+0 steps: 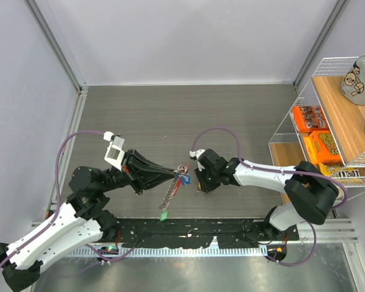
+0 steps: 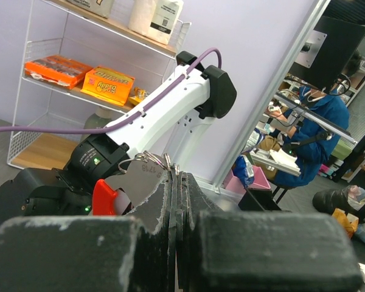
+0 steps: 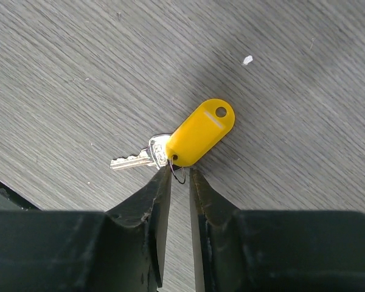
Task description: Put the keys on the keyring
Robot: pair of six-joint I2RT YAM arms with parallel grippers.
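Keyring (image 1: 181, 168) sits at mid-frame in the overhead view, clenched in the tips of the left gripper (image 1: 173, 174). Its chain (image 1: 169, 193) dangles toward the lower frame and ends at a green tag (image 1: 163, 215); blue and red tags (image 1: 184, 178) bunch just beneath the ring. The right gripper (image 3: 179, 177) points down at the table (image 3: 292, 201), jaws parted by a slim gap. A yellow-tagged key (image 3: 198, 135) lies just above them at frame centre, its small wire loop (image 3: 179, 175) inside that gap; whether they touch cannot be told.
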